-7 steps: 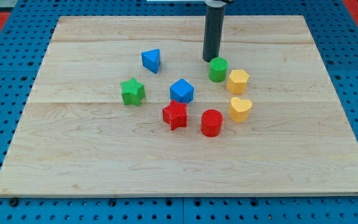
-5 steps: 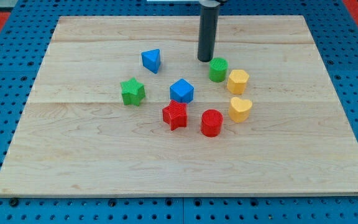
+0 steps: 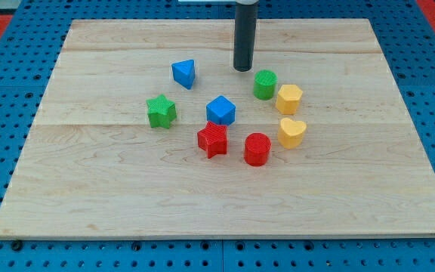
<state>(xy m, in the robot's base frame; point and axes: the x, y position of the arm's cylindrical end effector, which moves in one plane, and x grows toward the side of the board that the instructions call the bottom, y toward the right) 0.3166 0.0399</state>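
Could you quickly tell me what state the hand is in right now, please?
No hand: my tip touches nothing, nearest the green cylinder, up-left of it.

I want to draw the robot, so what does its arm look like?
Only a straight, round rod shows, dark grey and smooth, running off the view's top. My tip is its flat lower end. No hand, cables or markings show.

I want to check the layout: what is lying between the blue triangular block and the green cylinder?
In the camera view, my tip stands between the blue triangular block and the green cylinder, nearer the cylinder and touching neither. Otherwise only bare wooden board lies there.
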